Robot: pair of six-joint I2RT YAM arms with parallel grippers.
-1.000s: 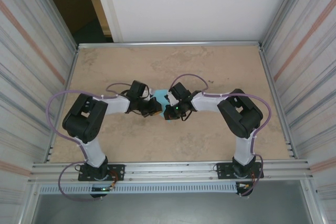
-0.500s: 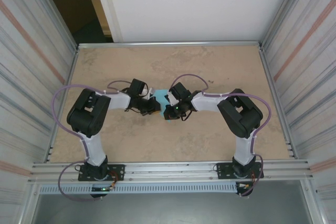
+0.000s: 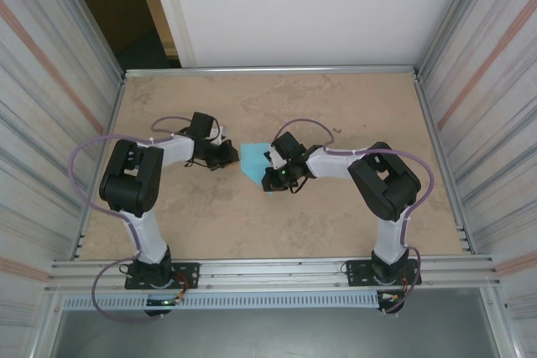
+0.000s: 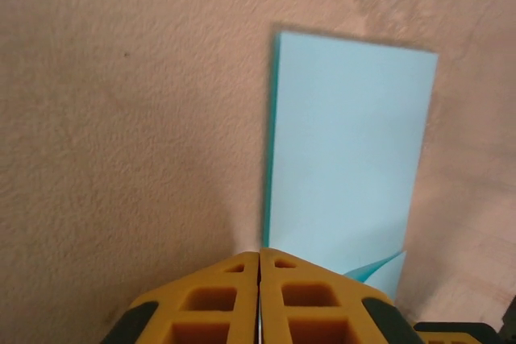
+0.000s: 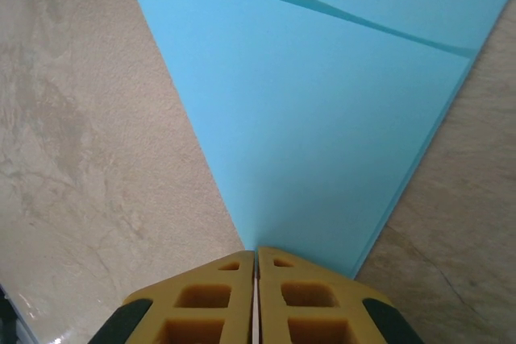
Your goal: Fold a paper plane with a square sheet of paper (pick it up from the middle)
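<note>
With both arms reaching toward the table (image 3: 352,115) centre, the left gripper (image 3: 225,155) sat left of the sheet of paper (image 3: 252,159), apart from it in the top view. Its jaws were clamped together with nothing between them. In the left wrist view the sheet lay flat on the table just ahead and to the right of the fingertips (image 4: 242,267), folded into a narrow rectangle, with a small flap lifted at the near right corner. Further right, the right gripper (image 3: 271,175) was at the sheet's right edge, partly covering it. Its jaws were also closed tight. In the right wrist view the sheet narrowed to a corner right at the fingertips (image 5: 278,267). Can't tell if that corner was pinched or just under the tips.
</note>
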